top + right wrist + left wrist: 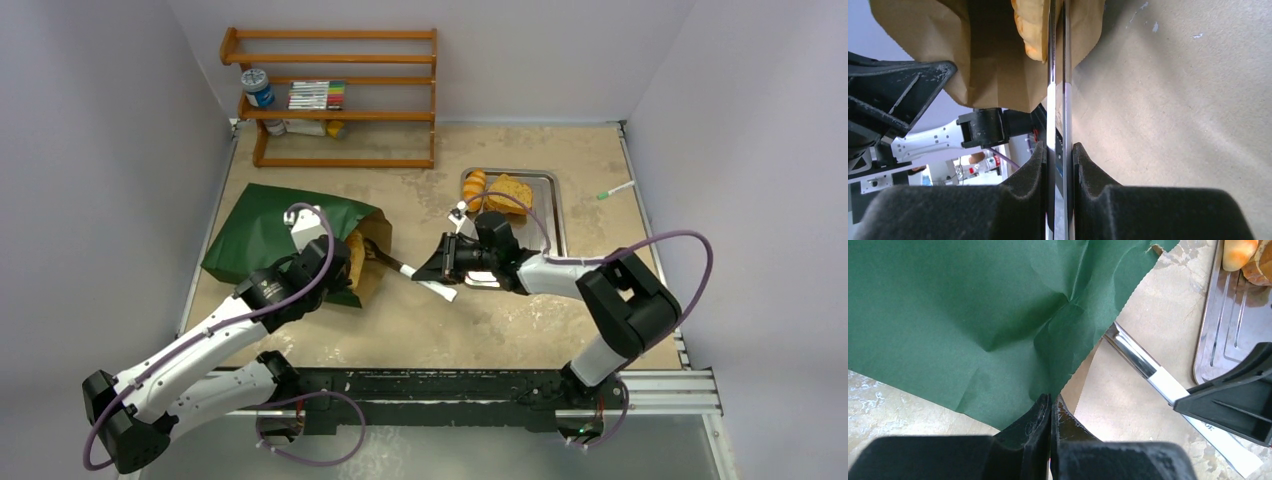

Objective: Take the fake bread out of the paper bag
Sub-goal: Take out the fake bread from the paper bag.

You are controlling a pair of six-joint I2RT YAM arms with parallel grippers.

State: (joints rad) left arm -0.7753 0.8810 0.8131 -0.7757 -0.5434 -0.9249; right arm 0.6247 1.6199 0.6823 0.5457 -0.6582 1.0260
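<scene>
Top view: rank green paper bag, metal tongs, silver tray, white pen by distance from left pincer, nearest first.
1. Dark green paper bag: pinched in the left pincer, left side.
2. Long metal tongs: tips at the bag mouth, centre.
3. Silver metal tray: right of centre.
4. White pen with green tip: far right.

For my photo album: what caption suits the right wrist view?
The right claw squeezes tongs that reach into the bag beside the bread.
</scene>
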